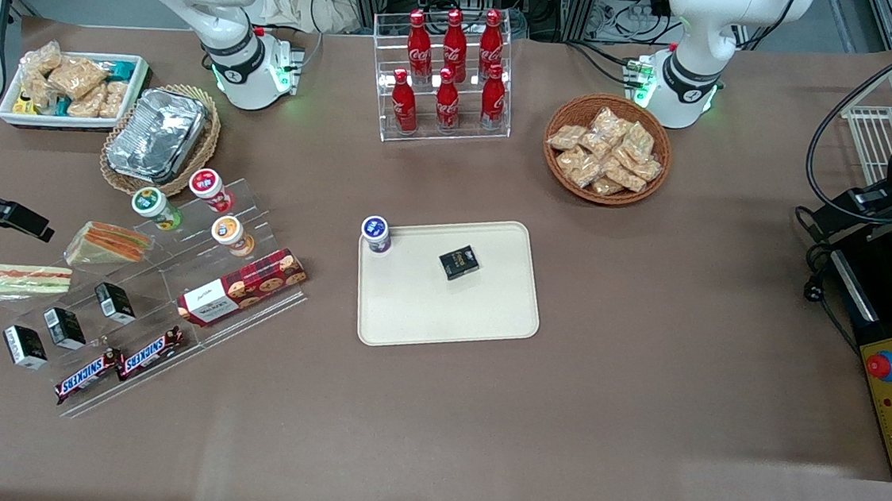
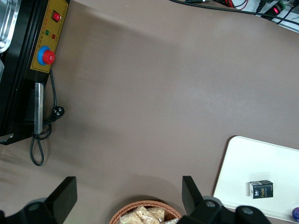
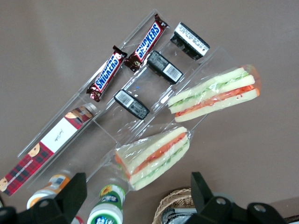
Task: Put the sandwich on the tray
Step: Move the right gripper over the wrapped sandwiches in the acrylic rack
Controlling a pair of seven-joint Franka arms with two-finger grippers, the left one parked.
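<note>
The sandwich (image 1: 14,280) lies at the working arm's end of the tabletop (image 1: 431,440). It rests by the end of a clear plastic rack (image 1: 170,316). It is a wedge of white bread in clear wrap, with thin red and green stripes along its edge.

A second sandwich (image 1: 108,244), with browner bread and thick orange filling, lies just beside it. The white one is nearer to the front camera and closer to the end of the tabletop.

The gripper (image 3: 138,179) hangs up in the air above this rack. It is open wide and holds nothing. In the right wrist view, the orange-filled sandwich (image 3: 152,158) sits almost between its two fingers (image 3: 77,191). The white sandwich (image 3: 212,95) is off to one side, past the orange one, and next to a small black box (image 3: 189,39).

So the gripper looks lined up with the wrong sandwich. I think it has to slide over toward the front camera before it goes down.

The white sandwich is long one way and thin the other way. Its long side runs almost the same way as the line from one finger to the other. The gripper would likely have to turn so it can pinch across the thin way.

The tray (image 1: 488,317) is well apart from the sandwich, near the middle of the tabletop. A black box (image 1: 459,262) lies on it and a blue-topped cup (image 1: 376,233) stands at its corner. Most of the tray is bare.
</note>
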